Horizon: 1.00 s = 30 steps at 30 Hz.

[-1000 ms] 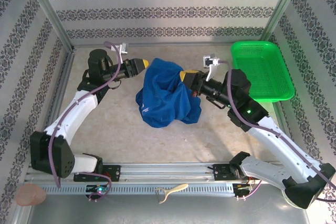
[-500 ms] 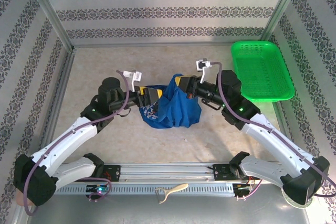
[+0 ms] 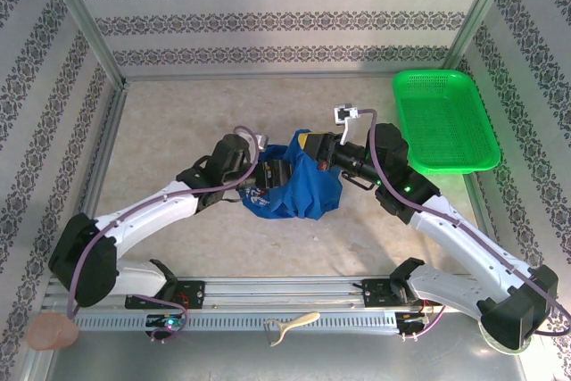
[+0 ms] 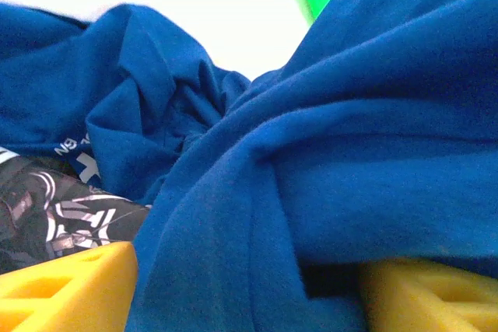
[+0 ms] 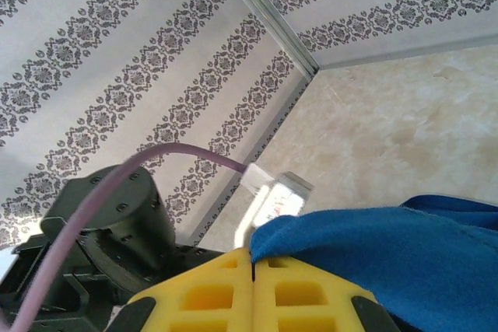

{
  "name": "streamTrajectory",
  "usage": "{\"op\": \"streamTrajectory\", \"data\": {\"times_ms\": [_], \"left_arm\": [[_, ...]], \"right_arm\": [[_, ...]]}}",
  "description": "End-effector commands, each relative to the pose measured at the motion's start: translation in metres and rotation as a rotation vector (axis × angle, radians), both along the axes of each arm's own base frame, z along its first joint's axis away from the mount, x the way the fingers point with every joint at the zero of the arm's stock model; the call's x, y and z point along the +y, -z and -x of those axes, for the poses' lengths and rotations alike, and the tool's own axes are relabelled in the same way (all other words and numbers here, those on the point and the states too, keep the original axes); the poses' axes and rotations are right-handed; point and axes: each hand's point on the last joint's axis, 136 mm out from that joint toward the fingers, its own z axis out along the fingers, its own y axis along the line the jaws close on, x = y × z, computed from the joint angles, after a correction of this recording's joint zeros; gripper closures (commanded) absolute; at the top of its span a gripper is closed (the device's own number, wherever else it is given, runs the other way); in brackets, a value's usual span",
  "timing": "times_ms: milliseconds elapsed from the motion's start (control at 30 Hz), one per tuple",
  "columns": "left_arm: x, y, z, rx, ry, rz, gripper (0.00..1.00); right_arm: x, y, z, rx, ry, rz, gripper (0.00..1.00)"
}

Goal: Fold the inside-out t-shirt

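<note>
Left fingers [image 4: 62, 285] advanced, straddling t-shirt [image 3: 308, 189]; basket [image 3: 443, 120] apart.

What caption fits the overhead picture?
Bunched blue t-shirt: right gripper pinches its cloth, left gripper open around a fold, green basket nearby.

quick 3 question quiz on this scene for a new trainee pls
1. True or false: the right gripper is shut on the t-shirt.
2. In the top view, where does the green basket stand? A far right, B between the two arms, C near left.
3. What lies between the open fingers of the left gripper?

Key: 1 true. 2 A. 3 blue cloth of the t-shirt.
</note>
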Motion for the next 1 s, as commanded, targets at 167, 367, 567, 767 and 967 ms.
{"op": "streamTrajectory", "data": {"times_ms": [167, 367, 567, 767, 967], "left_arm": [[-0.01, 0.049, -0.002, 0.106, -0.005, -0.118, 0.3], [0.005, 0.011, -0.014, -0.064, -0.039, -0.102, 0.91], [0.02, -0.082, 0.008, -0.339, 0.077, 0.095, 1.0], [0.025, -0.108, 0.02, -0.361, 0.21, 0.217, 1.0], [0.024, -0.107, 0.018, -0.332, 0.242, 0.229, 1.0]], "right_arm": [[-0.005, -0.03, 0.006, -0.069, -0.004, -0.062, 1.0], [-0.042, 0.011, 0.006, -0.011, 0.133, -0.035, 1.0], [-0.092, 0.134, -0.01, 0.185, 0.397, 0.09, 1.0], [-0.092, 0.174, -0.009, 0.238, 0.383, 0.19, 0.45], [-0.074, 0.113, 0.024, 0.046, 0.309, 0.211, 0.29]]}}
